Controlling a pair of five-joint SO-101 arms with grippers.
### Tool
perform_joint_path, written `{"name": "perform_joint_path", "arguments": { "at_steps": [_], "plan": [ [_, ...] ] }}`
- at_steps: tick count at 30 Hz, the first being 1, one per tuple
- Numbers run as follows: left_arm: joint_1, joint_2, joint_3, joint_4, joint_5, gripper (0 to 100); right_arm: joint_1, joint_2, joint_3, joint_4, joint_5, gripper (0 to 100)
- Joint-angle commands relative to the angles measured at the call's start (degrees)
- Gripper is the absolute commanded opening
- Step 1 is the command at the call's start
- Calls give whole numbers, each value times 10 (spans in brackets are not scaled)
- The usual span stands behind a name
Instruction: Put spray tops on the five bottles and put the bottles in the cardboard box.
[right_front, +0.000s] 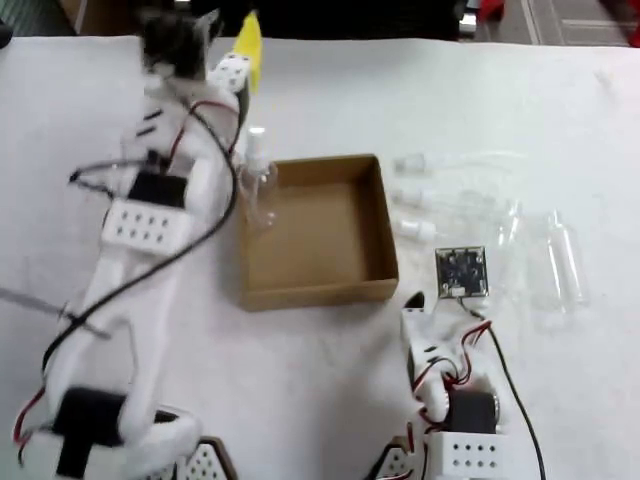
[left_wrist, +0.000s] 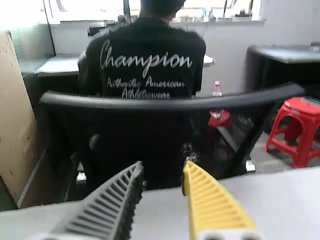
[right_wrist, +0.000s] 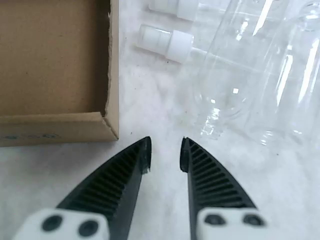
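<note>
**Q:** High view, read left to right: what does the key mark?

**A:** First, the left arm (right_front: 150, 220), extended toward the far edge of the table (right_front: 520, 100). The left gripper (left_wrist: 162, 172) points out past that edge. Its grey and yellow fingers stand a narrow gap apart, with nothing between them. Next comes one upright bottle (right_front: 257, 180) at the far left corner of the cardboard box (right_front: 262, 250). Whether it stands inside the wall or just outside cannot be told. Then the right gripper (right_wrist: 165, 150), low over the table just off the box's near right corner. Its black fingers are slightly parted and hold nothing. Beyond it, three spray tops (right_front: 412, 197) lie one behind another. Farthest right are the loose bottles (right_front: 565, 255), lying flat; their number is hard to tell.

**Q:** On which relation does the coming move turn?

**A:** Most likely on how the uncapped parts lie from the right jaws. The nearest loose bottle (right_wrist: 235, 75) lies ahead of them, on the side away from the box. Its long axis runs obliquely away from the jaws, with the open neck end toward the gripper. The spray tops lie between box and bottles, their axes crosswise and their white collars toward the box.

**Q:** Which arm is nearer?

**A:** The right arm, by a wide margin. The left gripper is well apart from every loose part, with only the upright bottle near its arm.
</note>
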Motion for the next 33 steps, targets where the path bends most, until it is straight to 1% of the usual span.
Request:
{"name": "perform_joint_path", "arguments": {
  "at_steps": [1, 4, 5, 7, 9, 14, 23, 33],
  "plan": [
    [-7, 37, -106, 104, 9, 114, -4, -6, 6, -8, 6, 91],
    [-7, 39, -118, 143, 6, 24, -4, -6, 6, -8, 6, 91],
    [-7, 39, -118, 148, 5, 17, -4, -6, 6, -8, 6, 91],
    [-6, 43, -117, 149, 5, 35, -4, -6, 6, -8, 6, 91],
    [-5, 44, -114, 149, 5, 20, -4, -6, 6, -8, 6, 91],
    [7, 43, -67, 145, 6, 21, -4, -6, 6, -8, 6, 91],
    [8, 39, -16, 153, 6, 21, -4, -6, 6, -8, 6, 91],
    [32, 42, -5, 157, 6, 21, -4, -6, 6, -8, 6, 91]
  ]
}}
